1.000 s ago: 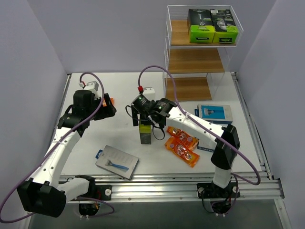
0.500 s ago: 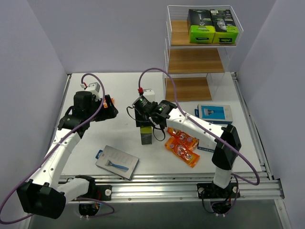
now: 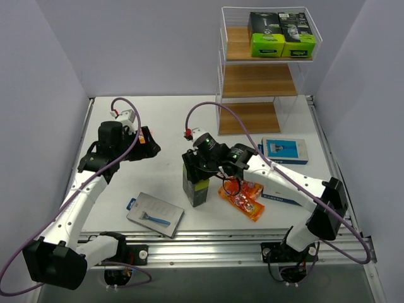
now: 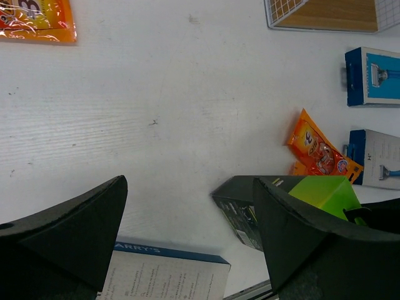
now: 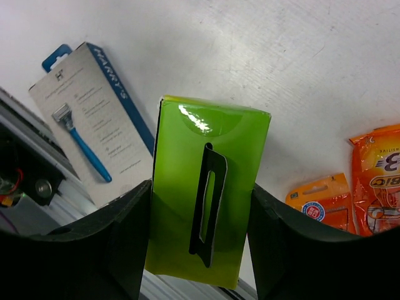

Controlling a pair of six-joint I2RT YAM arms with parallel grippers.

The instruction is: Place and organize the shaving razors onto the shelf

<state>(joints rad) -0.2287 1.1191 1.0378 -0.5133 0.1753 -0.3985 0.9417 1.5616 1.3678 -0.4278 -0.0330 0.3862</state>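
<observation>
My right gripper (image 3: 197, 178) is shut on a black-and-lime-green razor box (image 3: 196, 187), gripped at its green top (image 5: 206, 206) between both fingers (image 5: 125, 240). The box hangs slightly tilted over the table's front middle. My left gripper (image 3: 151, 146) is open and empty at the left, above bare table (image 4: 187, 231). On the table lie orange packets (image 3: 243, 197), a blue card (image 3: 284, 150), a second card (image 3: 278, 197) under my right arm, and a grey card (image 3: 154, 214). The shelf (image 3: 259, 82) stands at the back right with two black-and-green boxes (image 3: 281, 33) on its top board.
One more orange packet (image 4: 37, 19) lies ahead of my left gripper. The shelf's middle board (image 3: 259, 80) and bottom board (image 3: 249, 118) are bare. A metal rail (image 3: 221, 243) runs along the near edge. Grey walls close in the sides.
My right gripper has shut on the black-and-green box and drawn it a little toward the near edge, tilting it. The left gripper has shifted slightly right and stays open.
</observation>
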